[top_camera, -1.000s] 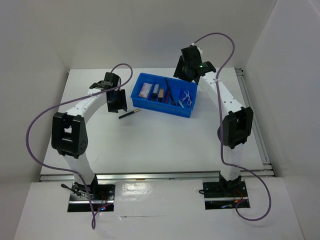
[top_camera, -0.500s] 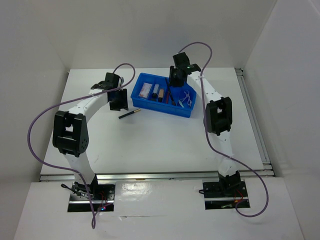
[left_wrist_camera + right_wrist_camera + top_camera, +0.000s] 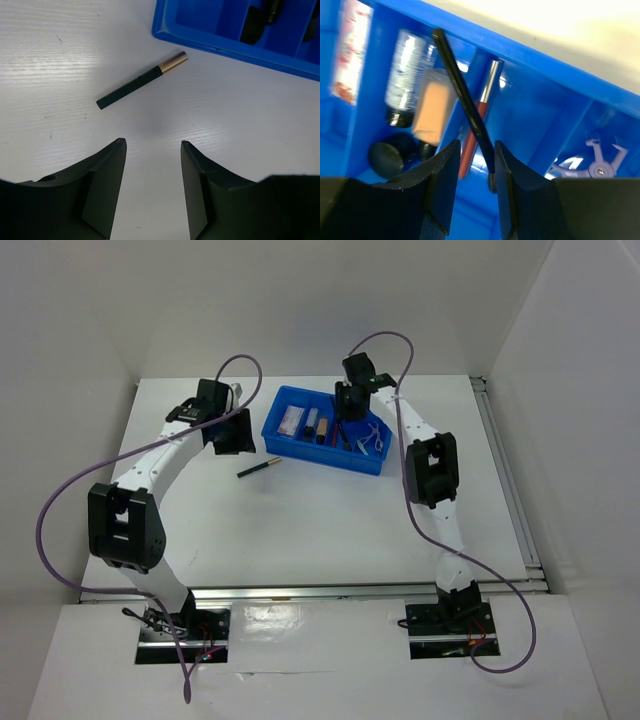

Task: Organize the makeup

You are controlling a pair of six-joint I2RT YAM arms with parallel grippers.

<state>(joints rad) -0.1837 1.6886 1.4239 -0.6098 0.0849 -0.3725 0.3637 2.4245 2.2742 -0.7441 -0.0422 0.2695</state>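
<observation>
White table (image 3: 300, 540): 1 gold-tipped black pencil (image 3: 142, 81) lay loose just outside the blue tray (image 3: 210, 44), with the left gripper (image 3: 152, 147) spread wide near it. Only the right wrist view showed the right gripper (image 3: 476, 150) straddling a black wand (image 3: 457, 80) inside the tray; couldn't tell if it pinched.

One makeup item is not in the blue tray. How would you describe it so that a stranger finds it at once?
Find the blue tray at the far middle of the white table. Just off its near left corner a thin black pencil lies on the bare table. It alone is outside the tray, and its gold end points toward it.
</observation>
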